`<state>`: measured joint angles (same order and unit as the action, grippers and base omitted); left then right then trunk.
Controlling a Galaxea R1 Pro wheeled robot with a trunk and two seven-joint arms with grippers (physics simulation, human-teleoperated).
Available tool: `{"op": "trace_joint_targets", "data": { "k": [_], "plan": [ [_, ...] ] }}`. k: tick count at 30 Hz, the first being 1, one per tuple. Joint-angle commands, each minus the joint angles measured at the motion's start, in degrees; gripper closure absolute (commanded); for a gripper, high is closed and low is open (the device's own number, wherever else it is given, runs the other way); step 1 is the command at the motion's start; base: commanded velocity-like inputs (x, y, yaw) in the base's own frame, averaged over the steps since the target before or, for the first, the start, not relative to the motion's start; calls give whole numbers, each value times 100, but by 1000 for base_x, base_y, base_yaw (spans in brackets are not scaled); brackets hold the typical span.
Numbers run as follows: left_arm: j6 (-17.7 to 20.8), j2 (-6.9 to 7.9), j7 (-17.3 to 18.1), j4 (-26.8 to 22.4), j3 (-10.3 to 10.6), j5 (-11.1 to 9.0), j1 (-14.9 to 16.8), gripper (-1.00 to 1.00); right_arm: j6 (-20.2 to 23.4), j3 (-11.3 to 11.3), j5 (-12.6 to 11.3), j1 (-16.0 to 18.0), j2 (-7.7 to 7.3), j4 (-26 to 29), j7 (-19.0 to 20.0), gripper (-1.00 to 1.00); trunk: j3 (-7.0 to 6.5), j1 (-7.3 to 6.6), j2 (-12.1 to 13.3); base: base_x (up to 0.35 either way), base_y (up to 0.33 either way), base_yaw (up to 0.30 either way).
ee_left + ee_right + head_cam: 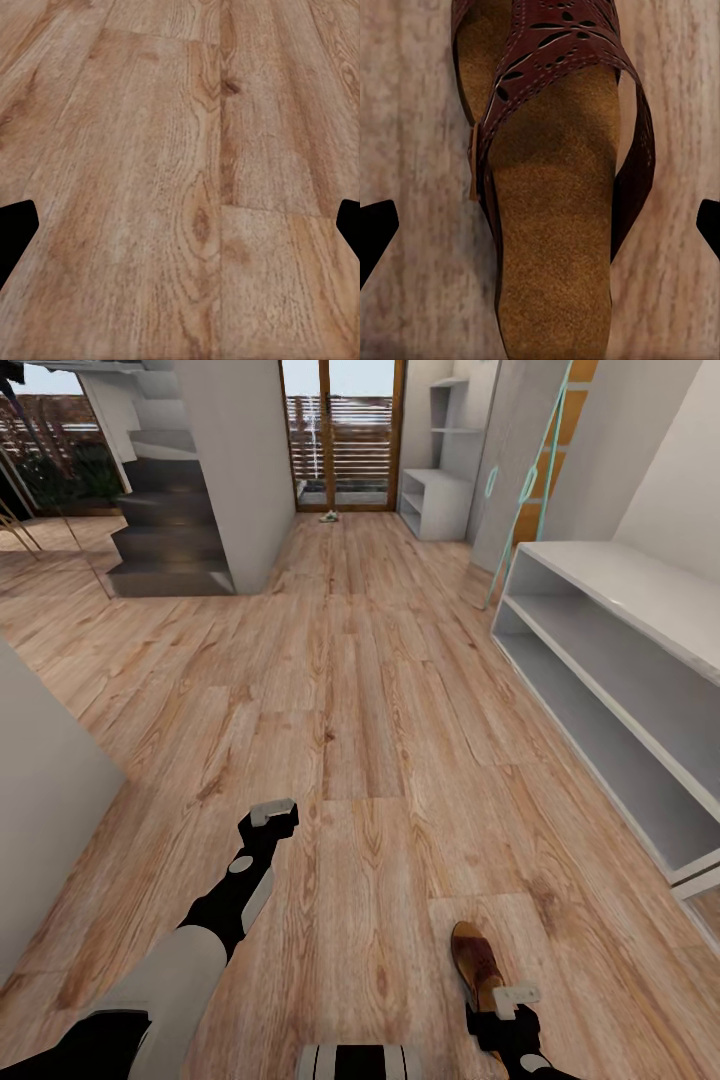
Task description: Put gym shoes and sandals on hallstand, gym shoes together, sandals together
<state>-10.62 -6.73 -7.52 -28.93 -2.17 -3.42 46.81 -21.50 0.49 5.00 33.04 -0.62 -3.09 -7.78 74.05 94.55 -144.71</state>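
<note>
Since the right gripper (pixel 540 225) hangs directly over the sandal (pixel 551 217) on the corridor floor (pixel 360 690), fingers spread wide astride its heel, its long axis runs near-to-far; left gripper (pixel 272 815) open, well away.

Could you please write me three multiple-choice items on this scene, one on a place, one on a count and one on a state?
1. Where does the sandal lie?
A. on the corridor floor
B. on the hallstand
C. on the stairs

2. How many sandals show in the head view?
A. three
B. one
C. two

3. How does the right gripper stand?
A. shut on the sandal
B. shut on nothing
C. open over the sandal

Answers: 1 A, wood planks surround it. 2 B, a single brown sandal by the right arm. 3 C, its fingers sit wide apart on either side of the sandal.
</note>
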Motion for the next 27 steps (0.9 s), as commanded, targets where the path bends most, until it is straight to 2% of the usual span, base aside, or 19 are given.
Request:
{"op": "trace_joint_targets", "data": {
  "k": [1, 7, 20, 24, 27],
  "plan": [
    [-21, -3, 5, 4, -12, -36, 3, -100, -29, 3, 54, 9, 0, -25, -40, -100, 4, -1, -2, 0, 0, 0],
    [-20, -3, 5, 2, -12, -36, 3, -100, -29, 3, 54, 9, 0, -25, -40, -100, 115, 12, -8, 0, 0, 0],
    [-25, -3, 5, 2, -12, -36, 3, -100, -29, 3, 54, 9, -7, -25, -40, -100, 115, 12, -8, 0, 0, 0],
    [-23, -3, 5, 1, -12, -36, 3, -100, -29, 3, 54, 9, -8, -25, -43, -100, 203, 22, -14, 0, 0, 0],
    [-22, -3, 5, 1, -12, -36, 3, -100, -29, 3, 54, 9, -8, -25, -42, -100, 203, 22, -14, 0, 0, 0]
  ]
}}
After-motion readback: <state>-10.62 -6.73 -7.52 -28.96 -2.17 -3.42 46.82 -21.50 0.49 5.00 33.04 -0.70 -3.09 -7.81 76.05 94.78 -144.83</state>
